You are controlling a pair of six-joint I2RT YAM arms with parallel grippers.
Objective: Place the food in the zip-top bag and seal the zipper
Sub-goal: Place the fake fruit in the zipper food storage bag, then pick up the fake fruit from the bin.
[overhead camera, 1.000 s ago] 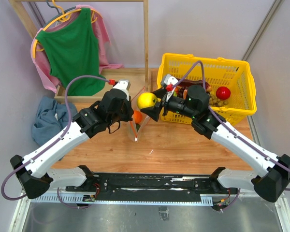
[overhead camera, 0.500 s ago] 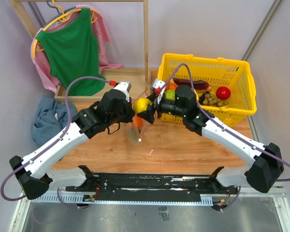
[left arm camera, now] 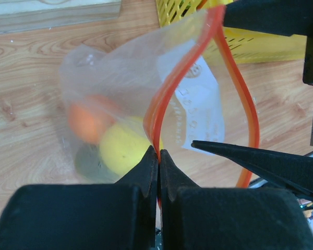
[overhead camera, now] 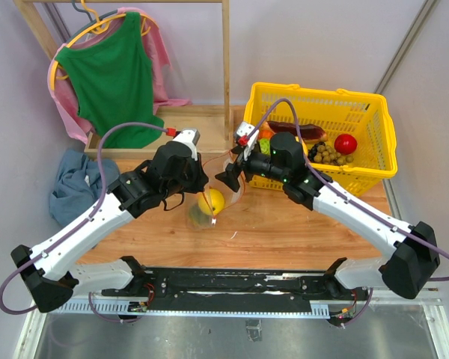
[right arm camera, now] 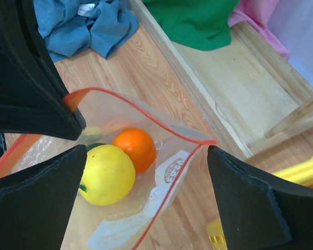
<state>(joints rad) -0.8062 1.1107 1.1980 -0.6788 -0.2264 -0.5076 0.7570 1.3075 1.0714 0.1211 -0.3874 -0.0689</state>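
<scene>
Zip-top bag (right arm camera: 172, 156), three foods (right arm camera: 107, 174) inside; left claw (left arm camera: 158, 153) tight on its zipper (left arm camera: 154, 125), right claw (right arm camera: 147, 151) wide apart.

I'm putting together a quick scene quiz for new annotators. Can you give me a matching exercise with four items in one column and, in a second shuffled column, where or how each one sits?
Column 1
1. yellow toy fruit
2. red toy fruit
3. green tank top
4. blue cloth

Column 2
A. hanging on the wooden rack
B. crumpled in a heap
C. inside the zip-top bag
D. in the yellow basket

Pairs: 1-C, 2-D, 3-A, 4-B
</scene>
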